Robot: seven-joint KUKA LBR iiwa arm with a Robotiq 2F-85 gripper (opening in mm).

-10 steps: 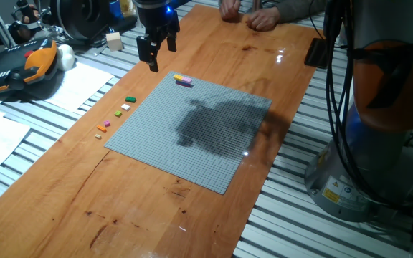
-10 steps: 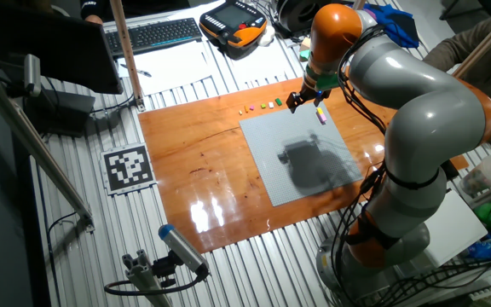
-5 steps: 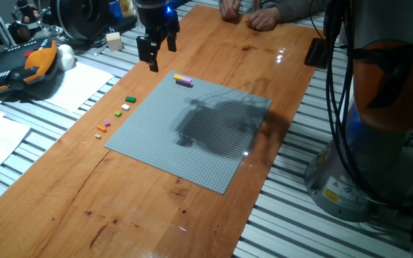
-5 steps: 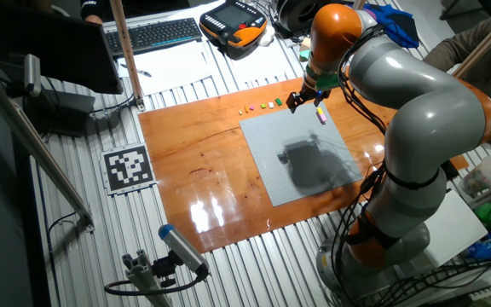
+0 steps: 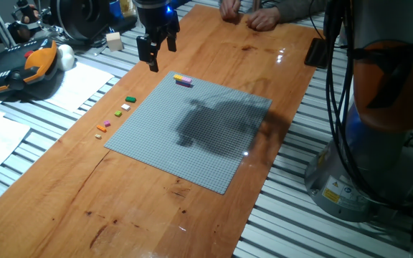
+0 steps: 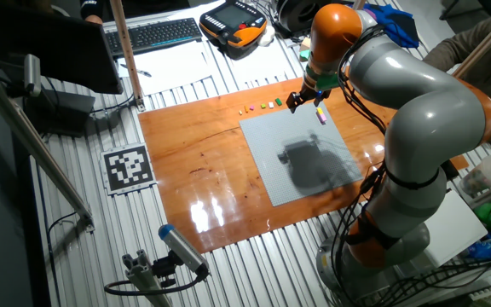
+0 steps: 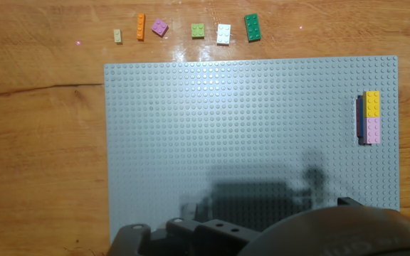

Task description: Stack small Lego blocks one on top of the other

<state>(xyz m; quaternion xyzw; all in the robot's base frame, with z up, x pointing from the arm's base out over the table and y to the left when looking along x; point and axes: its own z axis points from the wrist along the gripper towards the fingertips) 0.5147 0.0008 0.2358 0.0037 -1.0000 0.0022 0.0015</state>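
Nothing has moved in the last second: the pincer [image 5: 158,56] still hangs open and empty above the grey baseplate; loose bricks [image 7: 223,33] wait.

Gripper [image 5: 155,54] hangs above the wooden table [image 5: 214,39], fingers apart and empty, over the grey baseplate [image 5: 192,129] holding a yellow-and-purple brick [image 5: 183,80].
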